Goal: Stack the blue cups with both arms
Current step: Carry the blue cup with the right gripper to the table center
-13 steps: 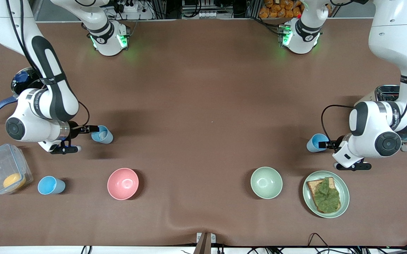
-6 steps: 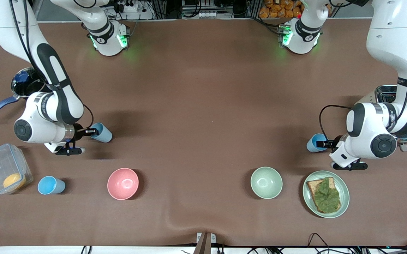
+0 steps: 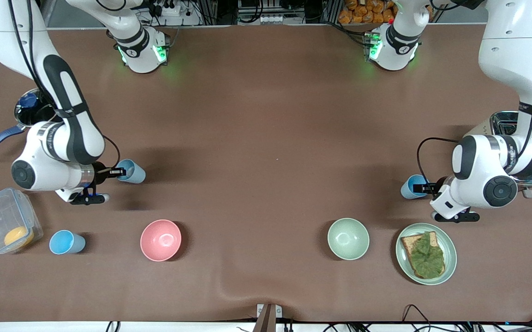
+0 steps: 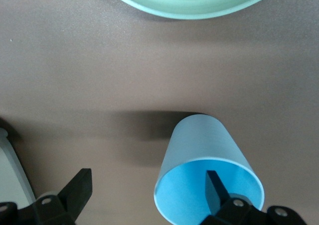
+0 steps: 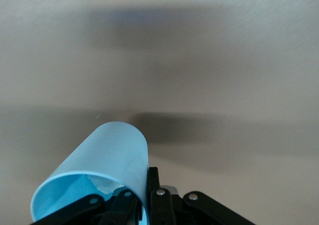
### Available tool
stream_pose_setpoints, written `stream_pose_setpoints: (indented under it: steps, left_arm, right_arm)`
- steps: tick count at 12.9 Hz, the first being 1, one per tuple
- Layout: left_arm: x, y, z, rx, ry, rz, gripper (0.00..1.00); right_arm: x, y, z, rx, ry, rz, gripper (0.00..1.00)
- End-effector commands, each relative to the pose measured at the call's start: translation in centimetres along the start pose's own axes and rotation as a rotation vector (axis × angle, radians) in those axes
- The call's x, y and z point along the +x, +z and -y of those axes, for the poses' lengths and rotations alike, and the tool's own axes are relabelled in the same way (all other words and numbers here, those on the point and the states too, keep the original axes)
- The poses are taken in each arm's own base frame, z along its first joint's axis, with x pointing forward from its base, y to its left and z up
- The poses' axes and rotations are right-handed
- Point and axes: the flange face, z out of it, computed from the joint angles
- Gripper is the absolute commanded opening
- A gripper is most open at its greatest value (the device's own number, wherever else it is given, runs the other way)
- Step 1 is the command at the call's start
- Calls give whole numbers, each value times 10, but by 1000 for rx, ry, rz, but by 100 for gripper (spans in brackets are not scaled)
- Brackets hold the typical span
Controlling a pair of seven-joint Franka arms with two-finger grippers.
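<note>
Three blue cups show. One cup (image 3: pixel 132 171) (image 5: pixel 102 158) is tilted at the right arm's end, and my right gripper (image 3: pixel 114 173) (image 5: pixel 142 187) is shut on its wall, one finger inside the rim and one outside. A second cup (image 3: pixel 410 187) (image 4: pixel 204 150) stands at the left arm's end. My left gripper (image 3: pixel 425 188) (image 4: pixel 148 182) is open at it, with one finger (image 4: pixel 214 187) inside the mouth and the other out over the table. A third cup (image 3: pixel 66 242) stands free, nearer the front camera than the right gripper.
A pink bowl (image 3: pixel 160 240) and a pale-green bowl (image 3: pixel 348 238) sit toward the front. A plate with toast and lettuce (image 3: pixel 426 252) lies under the left wrist. A clear box (image 3: pixel 7 220), a blue-handled pot (image 3: pixel 30 110) and a metal appliance (image 3: pixel 505 121) stand at the table's ends.
My right gripper has shut on the cup's wall, and the cup has tilted a little and shifted slightly toward the robots' bases. The left arm has edged a little closer to its cup.
</note>
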Motion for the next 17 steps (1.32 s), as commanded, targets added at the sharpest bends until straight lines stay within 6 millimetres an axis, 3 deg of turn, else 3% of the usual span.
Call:
stream_pose_setpoints:
  steps: [1,4,7,9,10,13,17]
  left_arm:
    - [3,-1,1,25,15,12,100]
    - [3,2,4,24,11,15,100]
    - [3,1,1,25,15,17,100]
    - [3,1,2,25,14,17,100]
    - [3,1,2,25,14,17,100]
    - [3,2,6,23,8,19,100]
    - [2,3,4,24,10,26,100]
  right_arm:
    - [-8,-27,18,55,0,43,0]
    - [-17,-45,76,34,-60,47,0]
    - [-36,-46,175,-24,-9,50,0]
    - [-42,-36,234,-49,-56,29,0]
    - [-43,-32,252,-25,-6,4,0]
    - [-48,3,321,14,94,-61,0]
    - [-49,67,385,34,194,-150,0]
